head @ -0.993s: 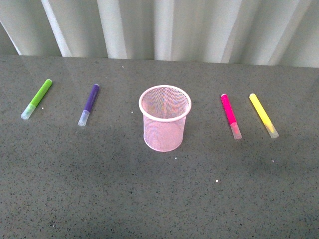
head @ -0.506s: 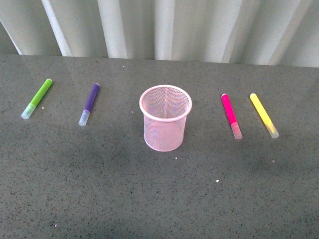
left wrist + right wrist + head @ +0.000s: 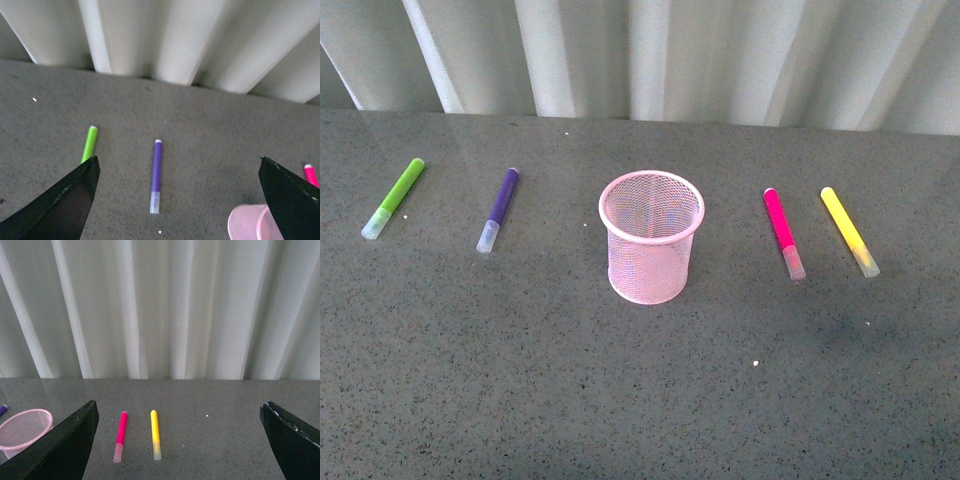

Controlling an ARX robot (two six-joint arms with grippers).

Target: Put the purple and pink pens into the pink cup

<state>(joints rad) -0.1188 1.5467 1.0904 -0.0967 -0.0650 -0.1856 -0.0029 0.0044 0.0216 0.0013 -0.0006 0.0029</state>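
- Nothing on the worktop (image 3: 620, 400) has shifted against the earlier front views; pens and cup lie where they lay, and neither arm shows in the front view
- pink cup (image 3: 648, 265) stands upright at mid-worktop, nothing inside it, so neither insertion has begun
- purple pen (image 3: 498, 208) lies flat well to the cup's left, pink pen (image 3: 782, 232) flat well to its right; both have their pale caps toward the robot
- left claw (image 3: 177, 161) is spread wide and carries nothing; the purple pen lies ahead of it and within its gap, long axis crosswise to the closing line, so I judge the left arm the nearer and already well lined up
- right claw (image 3: 179, 404) is likewise wide and bare, the pink pen ahead of it
- green marker (image 3: 393, 198) and yellow marker (image 3: 849, 232) lie outermost, each beside a task pen; a drift outward risks the wrong one
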